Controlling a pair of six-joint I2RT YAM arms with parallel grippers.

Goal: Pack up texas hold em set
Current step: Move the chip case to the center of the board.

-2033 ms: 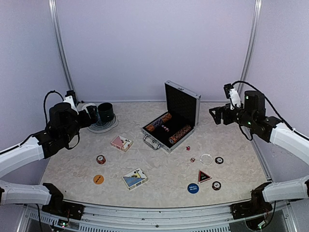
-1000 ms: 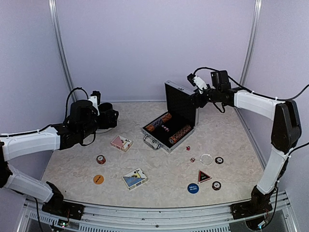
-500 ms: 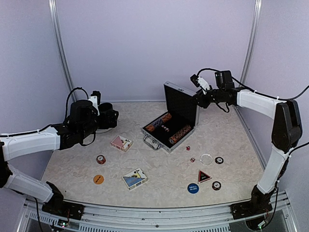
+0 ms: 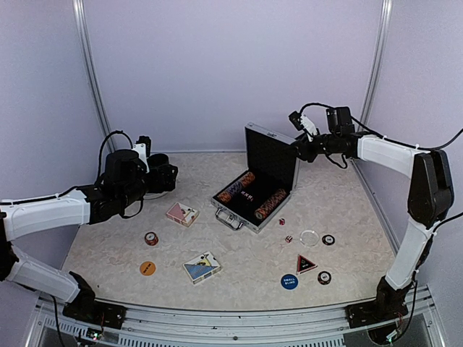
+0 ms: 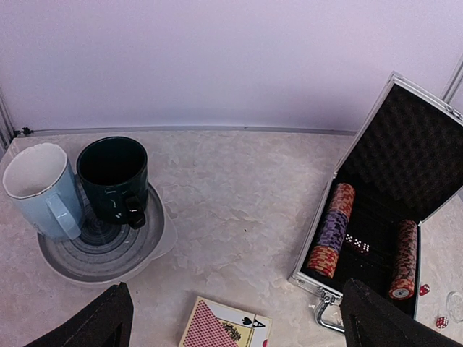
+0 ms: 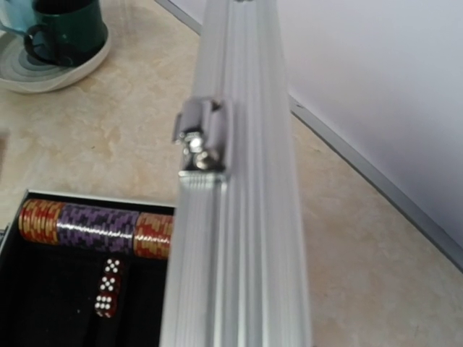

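The silver case [image 4: 233, 206] stands open on the table, with its lid [image 4: 271, 155] upright and two striped chip rows [image 4: 239, 186] inside. My right gripper [image 4: 297, 146] is at the lid's top right corner and shut on its ribbed edge [image 6: 239, 217]. That edge runs down the middle of the right wrist view and hides the fingers. Red dice [image 6: 107, 285] lie in the black lining. Two card decks [image 4: 181, 214] [image 4: 202, 267], a triangle marker [image 4: 306, 264], round buttons [image 4: 289, 281] and loose dice [image 4: 282, 222] lie on the table. My left gripper [image 5: 235, 307] hangs open above the pink deck [image 5: 224, 329].
A light-blue mug [image 5: 40, 191] and a dark-green mug [image 5: 112, 177] stand on a grey plate [image 5: 108, 253] at the back left, close to my left wrist. More buttons [image 4: 150, 238] [image 4: 328, 239] and a clear disc [image 4: 309, 237] are scattered in front of the case.
My right gripper has narrowed onto the lid's top corner, and the case has shifted slightly on the table with it. The left arm has not moved over the last second.
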